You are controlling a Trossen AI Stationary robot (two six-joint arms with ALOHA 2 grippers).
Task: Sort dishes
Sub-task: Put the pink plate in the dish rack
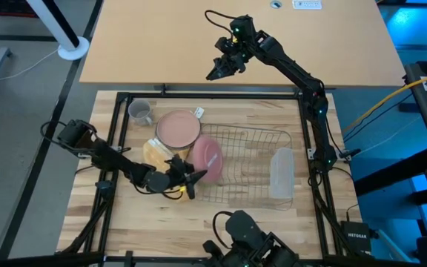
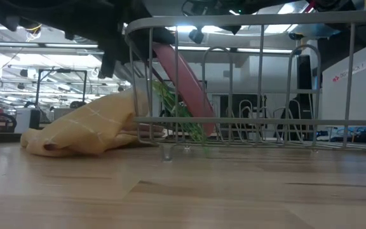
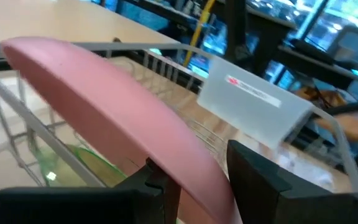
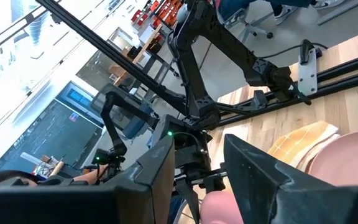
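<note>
A pink plate stands tilted at the left end of the wire rack, and my left gripper is shut on it. Beneath the plate, a translucent green bowl shows through the rack's wires. Another pink plate sits partly on the yellow checked cloth. Near the table's far left corner a grey mug stands upright. My right gripper hangs open and high beyond the table's far edge, with nothing between its fingers. My left gripper pinches the pink plate's rim between its two fingers, one on each face. The fingers come nearly level from the table's left. The plate leans tilted, its upper rim over the rack's left wall and its lower rim down at the rack's bottom wires.
A clear oblong plastic tray lies in the rack's right end. The cloth is bunched against the rack's left side. A black frame runs round the table. Bare wood lies along the near edge.
</note>
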